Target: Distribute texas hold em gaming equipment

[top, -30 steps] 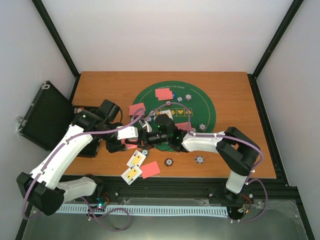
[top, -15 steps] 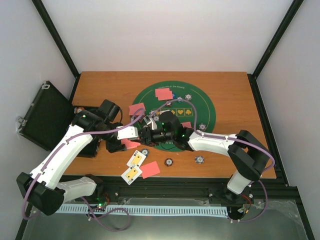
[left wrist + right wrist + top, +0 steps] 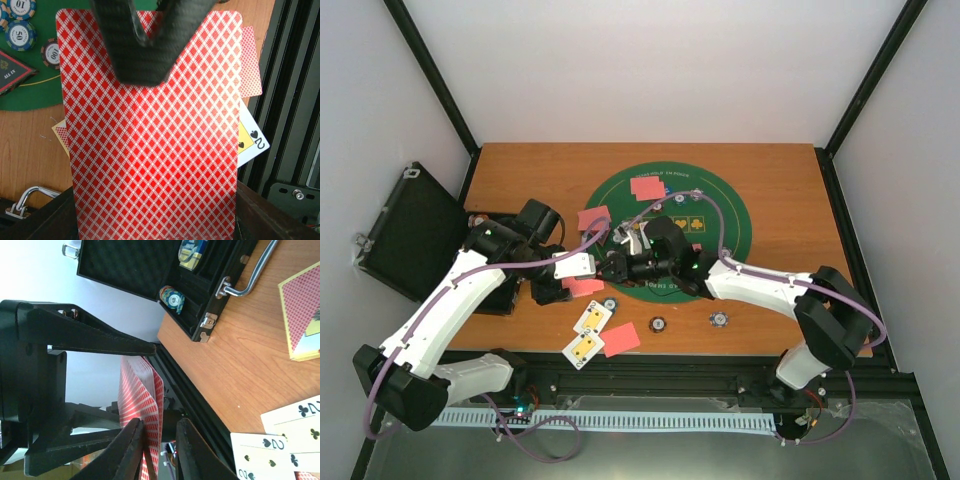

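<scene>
The left fingers (image 3: 145, 55) are pressed tight on a small pile of red cards (image 3: 150, 165). They hold it up above the table (image 3: 530, 180), near the left side of the green mat (image 3: 725, 215).

The right arm has moved only a little to the right, and the right fingers (image 3: 129, 445) have come much closer together. Now they sit one on each side of the pile's edge. There looks to be a thin gap on one side, so I cannot tell if they are pinching a card yet.

I think this is a hand-over. The right fingers seem to want to pull one card off the pile and take it to a place on the mat.

Some cards are dealt already. Two face-up cards (image 3: 593, 317) lie near the front of the table, and red ones lie on and beside the mat. A few chips (image 3: 659, 324) are out too, and more chips wait in the black case (image 3: 150, 270). So the job looks only partly done.
</scene>
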